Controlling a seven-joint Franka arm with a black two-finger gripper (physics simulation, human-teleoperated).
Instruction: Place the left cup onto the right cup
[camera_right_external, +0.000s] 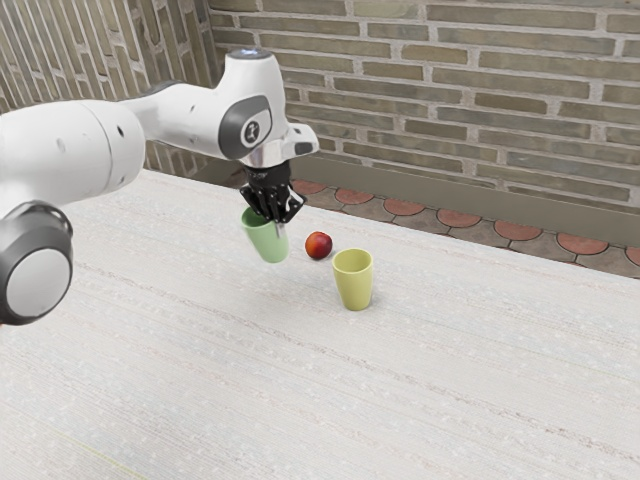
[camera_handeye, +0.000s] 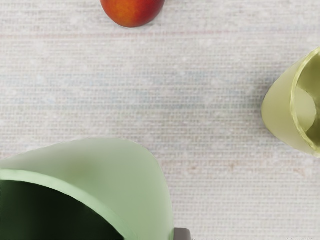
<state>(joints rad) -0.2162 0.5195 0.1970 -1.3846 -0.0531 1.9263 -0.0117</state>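
Two cups are concerning me here: the pale green cup (camera_right_external: 265, 238), which I am holding, and the yellow-green cup (camera_right_external: 353, 278), which is standing upright with its mouth open on the surface (camera_right_external: 300, 380), toward the exterior view's right. My jaws are clamping one side of the green cup's rim, one finger seemingly inside the wall and one outside; the cup is hanging tilted beneath my hand, its base swung toward the exterior view's right, and I judge it to be just clear of the surface, though I cannot tell for sure. A red fruit (camera_right_external: 318, 245) is lying between the two cups and a little behind them, near the green one but not touching it.

I am judging the green cup to be light, stiff and thin-walled, with a smooth skin that could be slipping in a one-sided pinch; the tilt is suggesting it pivots easily about the grip. The rim wall is looking like the sensible place to hold, since it is leaving the base free to meet the other cup's mouth. The yellow-green cup is likely just as light, so a sideways nudge could be tipping it; levelling my cup first and lowering gently seems wise.
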